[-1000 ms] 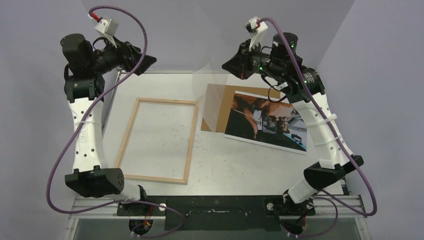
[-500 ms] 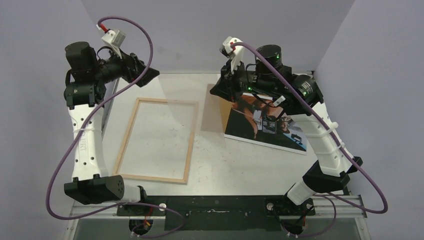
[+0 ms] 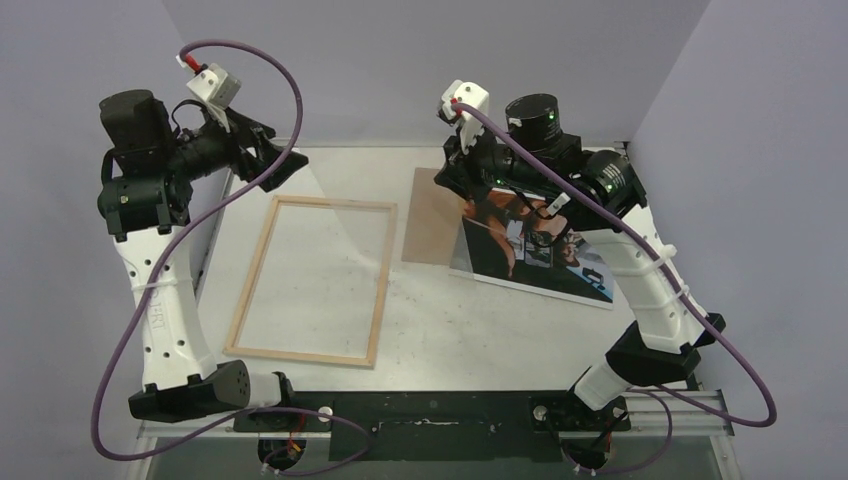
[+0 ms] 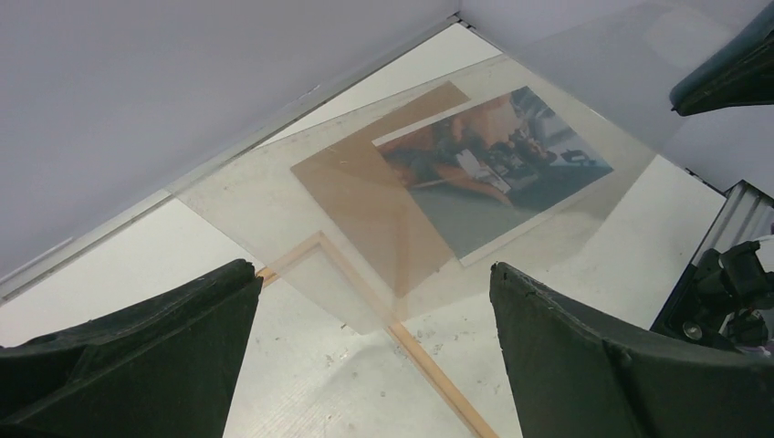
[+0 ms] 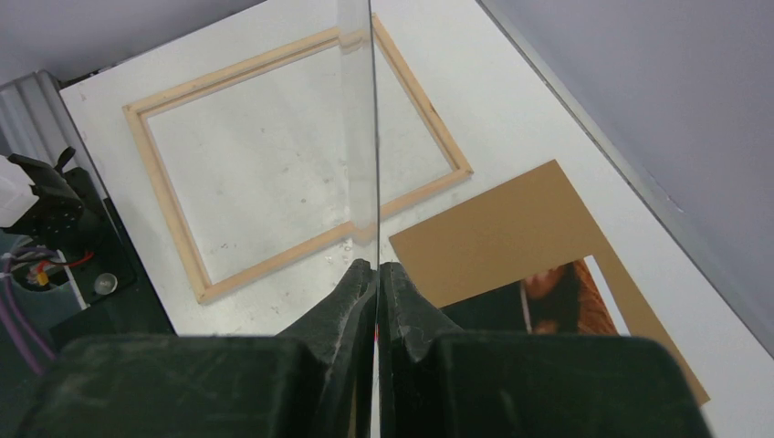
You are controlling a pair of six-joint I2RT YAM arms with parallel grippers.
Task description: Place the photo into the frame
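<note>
The frame [image 3: 384, 285] lies flat on the table's left half, pale wood side up. The photo [image 3: 540, 255] lies to its right, its far corner resting on a brown backing board [image 3: 432, 225]. My right gripper [image 3: 450, 178] is shut on the edge of a clear sheet [image 3: 400, 190], held in the air above the frame's far right corner. In the right wrist view the sheet [image 5: 372, 137] stands edge-on from the shut right gripper [image 5: 376, 266], over the frame [image 5: 169, 192]. My left gripper [image 3: 275, 165] hangs open and empty at the back left, facing the sheet [image 4: 365, 182].
The grey back wall runs close behind both grippers. A metal rail with the arm bases [image 3: 430, 415] borders the near edge. The right arm's links reach over the photo's far right part.
The right gripper has carried the clear sheet leftward and lower, toward the frame's far right corner. The left arm has shifted a little toward the near side, still open.
</note>
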